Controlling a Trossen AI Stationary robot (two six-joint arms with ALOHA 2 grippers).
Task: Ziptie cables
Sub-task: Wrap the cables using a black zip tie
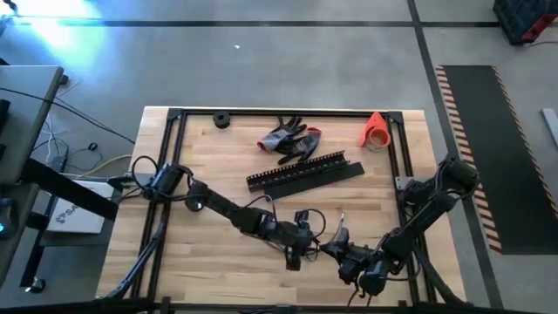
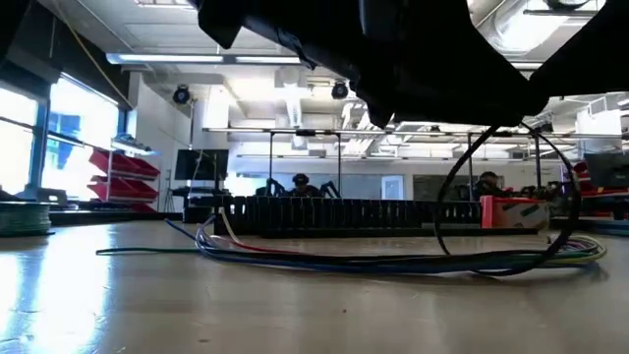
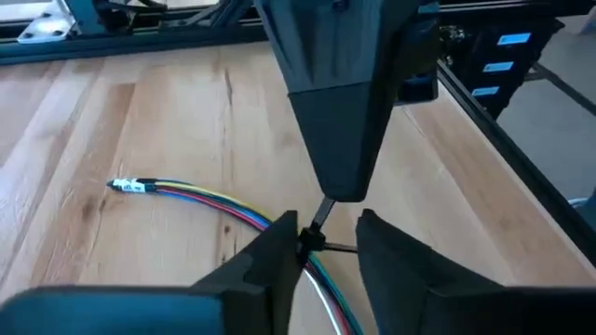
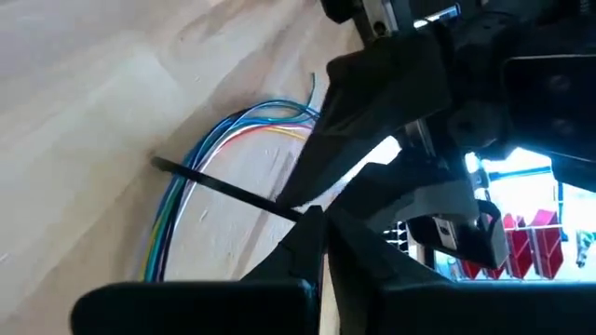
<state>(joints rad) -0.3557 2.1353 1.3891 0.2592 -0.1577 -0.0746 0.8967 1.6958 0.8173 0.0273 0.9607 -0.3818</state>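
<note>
The left gripper sits low over the near middle of the wooden surface, its fingers a little apart on either side of the cables and a thin black zip tie that crosses between them. Whether the fingers actually press on the tie cannot be told. The right gripper meets it from the other side, tip to tip, with its fingers drawn together on the zip tie, whose free end sticks out sideways over the wires.

The cables are a bundle of thin coloured wires, blue, green, yellow, red and white. They run flat across the surface from a small tagged end, pass through the spot where the two grippers meet, and curve away in a loose bend. In the low view they lie as a long shallow sweep on the surface, with a dark loop rising above them at one end.

Farther back lie black slotted strips, a pair of grey-and-red gloves, an orange roll near the far right corner, and a small black ring.
</note>
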